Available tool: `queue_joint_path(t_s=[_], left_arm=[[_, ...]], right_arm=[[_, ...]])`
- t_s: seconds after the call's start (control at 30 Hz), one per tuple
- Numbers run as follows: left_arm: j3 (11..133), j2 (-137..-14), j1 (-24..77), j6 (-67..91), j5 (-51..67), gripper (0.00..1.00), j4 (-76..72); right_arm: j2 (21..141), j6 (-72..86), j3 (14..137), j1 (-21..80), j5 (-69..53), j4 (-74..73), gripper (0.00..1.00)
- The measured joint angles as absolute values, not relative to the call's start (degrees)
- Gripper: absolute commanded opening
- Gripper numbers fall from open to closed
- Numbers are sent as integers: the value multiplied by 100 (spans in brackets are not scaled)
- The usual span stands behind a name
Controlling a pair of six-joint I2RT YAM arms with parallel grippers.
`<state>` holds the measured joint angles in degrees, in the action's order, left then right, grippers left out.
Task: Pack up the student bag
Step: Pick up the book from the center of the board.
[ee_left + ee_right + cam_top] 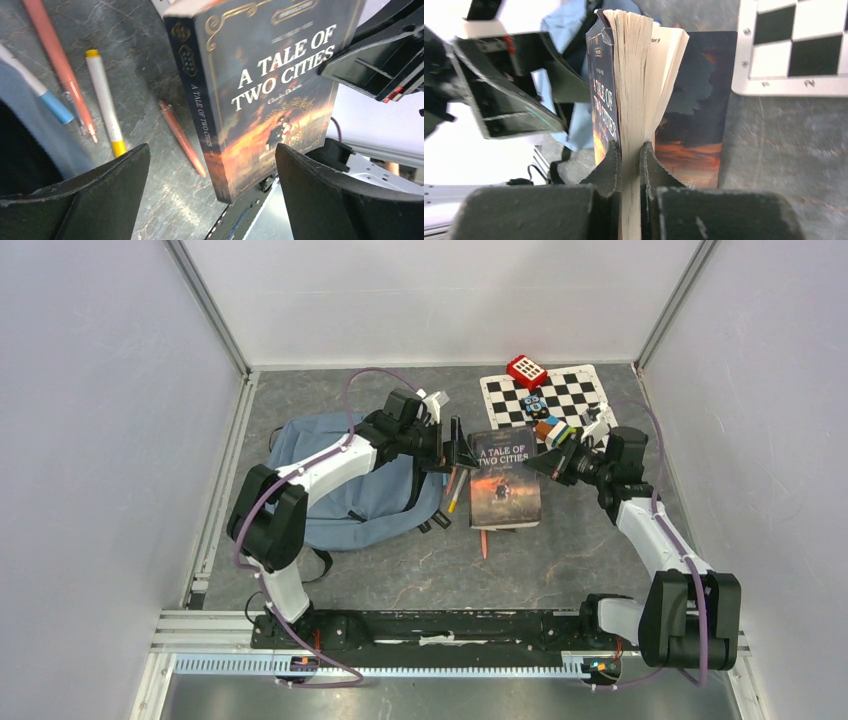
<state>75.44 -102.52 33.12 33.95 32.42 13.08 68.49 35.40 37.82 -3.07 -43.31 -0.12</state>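
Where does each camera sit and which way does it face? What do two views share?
Top external: above and behind the bases, looking down on the table, the student bag, the left arm and right arm whole.
Left wrist: on the left arm, looking past the open left gripper at the book and pens.
Right wrist: on the right arm, looking along the right gripper, shut on the book's pages.
Shared: both wrist views show the book and the opposite gripper.
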Motion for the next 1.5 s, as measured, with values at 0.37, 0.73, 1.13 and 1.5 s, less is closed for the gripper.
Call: queue_joint_path(t_s=[0.37, 0.73, 1.13, 1.5], left_arm=[[7483, -10412, 3295, 4165, 4115, 53, 209], [7091, -10287, 3249, 4825, 4578, 2, -812], [6785, -9356, 3076, 5098, 4259, 2, -926], [6952, -8827, 3107, 5301, 4254, 2, -1074]], right_arm=[[6849, 4657, 4018, -307, -4772, 1321, 0], [6917, 4274, 4200, -320, -4759, 906, 61], [7408, 4093, 4908, -250, -5701, 974, 98], [7599, 5782, 4377, 298, -6281, 3404, 98]])
